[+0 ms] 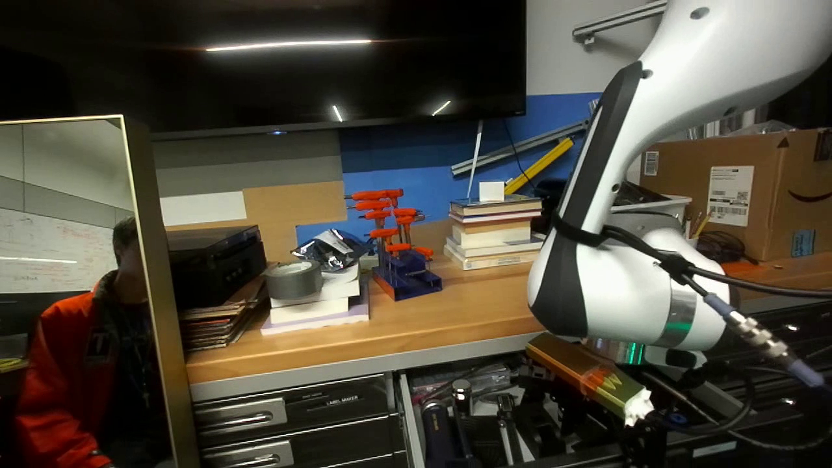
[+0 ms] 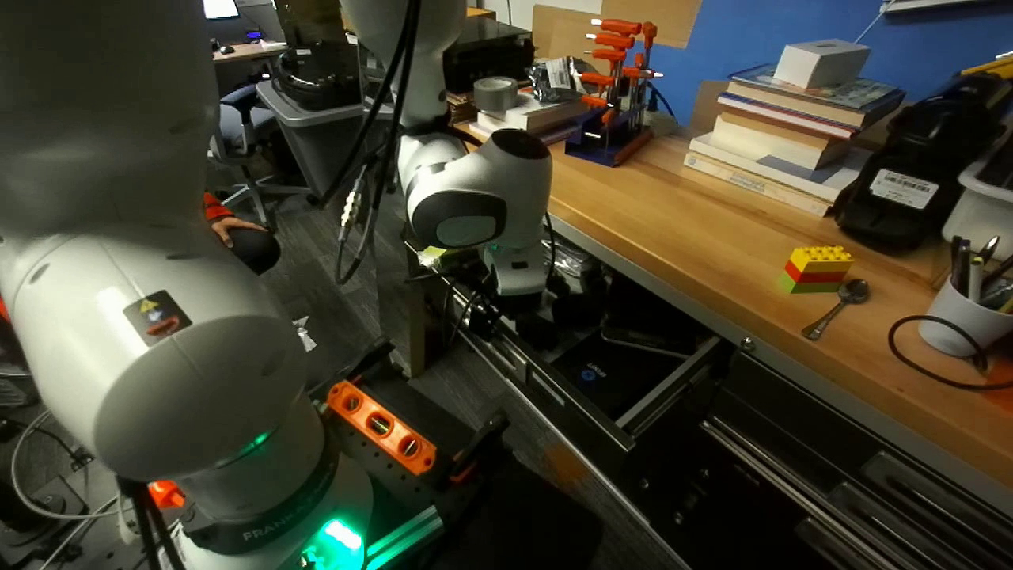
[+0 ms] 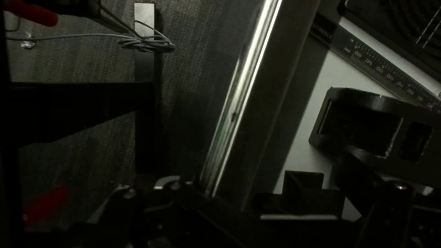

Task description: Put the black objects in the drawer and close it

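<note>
A dull black block (image 3: 399, 139) with square holes lay near the silver edge of the drawer (image 3: 272, 113), the gripper (image 3: 263, 186) wide apart.

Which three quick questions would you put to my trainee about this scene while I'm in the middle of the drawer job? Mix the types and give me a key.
1. True or false: the drawer under the worktop stands open.

2. Multiple choice: in an exterior view, what colour is the top layer of the toy brick block beside the spoon?
A green
B red
C yellow

3. Fill the gap: going by the wrist view, the gripper is ____ (open or shut).

Key: 1 true; 2 C; 3 open.
</note>
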### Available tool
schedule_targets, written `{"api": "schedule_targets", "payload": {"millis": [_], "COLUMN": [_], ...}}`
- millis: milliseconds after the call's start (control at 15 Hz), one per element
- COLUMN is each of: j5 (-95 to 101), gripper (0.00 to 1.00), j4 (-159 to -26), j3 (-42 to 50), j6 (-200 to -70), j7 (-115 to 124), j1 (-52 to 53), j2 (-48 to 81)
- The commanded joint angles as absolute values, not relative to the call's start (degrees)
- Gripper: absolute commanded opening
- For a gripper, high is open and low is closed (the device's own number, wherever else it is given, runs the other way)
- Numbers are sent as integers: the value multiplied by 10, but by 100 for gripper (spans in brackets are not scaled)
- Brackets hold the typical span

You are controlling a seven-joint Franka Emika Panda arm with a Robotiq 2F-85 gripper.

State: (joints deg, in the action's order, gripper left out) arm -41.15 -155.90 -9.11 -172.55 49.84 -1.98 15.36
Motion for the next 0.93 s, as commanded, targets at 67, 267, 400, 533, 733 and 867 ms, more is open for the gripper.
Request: {"api": "schedule_targets", "payload": {"millis": [67,267,400,533,733,867], "j5": [-428,-418,-417,-413,-382,-348], "gripper": [100,100,100,100,100,100], "j4": [-1484,-1449,-1431,-1420,-1419,-1435], "j3": [-134,-144,-151,-148,-101,-15], "j6": [-1785,-1799,-1806,-1812,-1809,-1808], "j7": [441,425,414,410,418,452], "j1": [-50,-55,-58,-53,-6,78], "j2": [209,235,249,258,252,232]}}
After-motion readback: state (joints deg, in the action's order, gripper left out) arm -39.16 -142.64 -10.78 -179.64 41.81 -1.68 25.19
